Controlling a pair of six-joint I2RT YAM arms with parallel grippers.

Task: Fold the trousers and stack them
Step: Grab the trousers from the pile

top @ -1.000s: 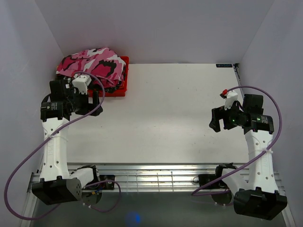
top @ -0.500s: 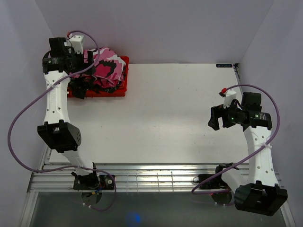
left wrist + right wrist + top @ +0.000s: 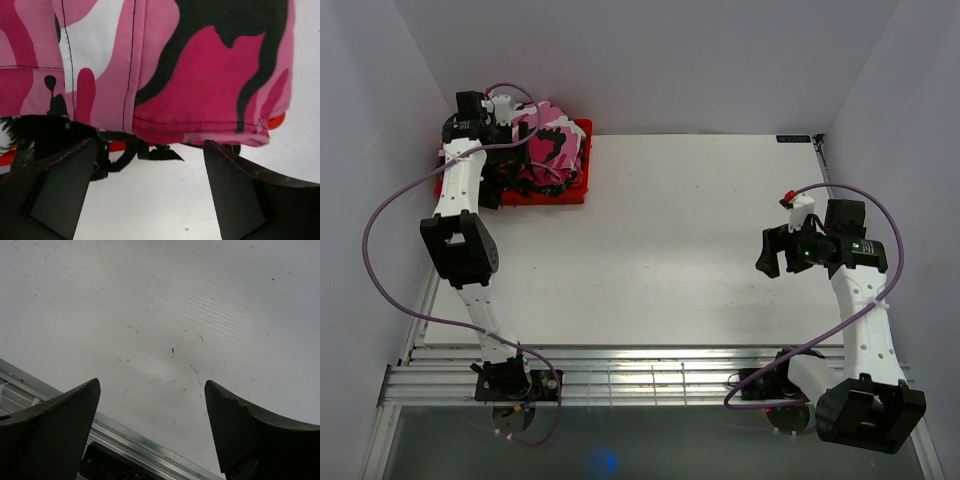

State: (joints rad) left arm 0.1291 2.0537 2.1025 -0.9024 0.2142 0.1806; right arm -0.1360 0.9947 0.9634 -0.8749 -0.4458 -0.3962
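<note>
The trousers [image 3: 548, 140], a bunched pair in hot-pink, white and black camouflage, lie piled on a red tray [image 3: 578, 170] at the table's far left corner. My left arm reaches over that corner, and my left gripper [image 3: 492, 188] hangs at the pile's left front side. In the left wrist view the hem of the trousers [image 3: 200, 95] fills the upper frame, with the left gripper [image 3: 150, 150] open just below it and dark straps, a strip of the red tray and white table between its fingers. My right gripper [image 3: 775, 250] hovers open over bare table at the right, also empty in its own view [image 3: 150, 387].
Dark straps [image 3: 150, 151] and a strip of the red tray [image 3: 120, 146] show beneath the hem. The white table [image 3: 670, 230] has walls on three sides. A metal rail [image 3: 640, 375] runs along its near edge, also seen as rail [image 3: 130, 432].
My left arm has swung from in front of the tray up and back over the far left corner, bringing its gripper to the pile. The right arm has barely shifted.
</note>
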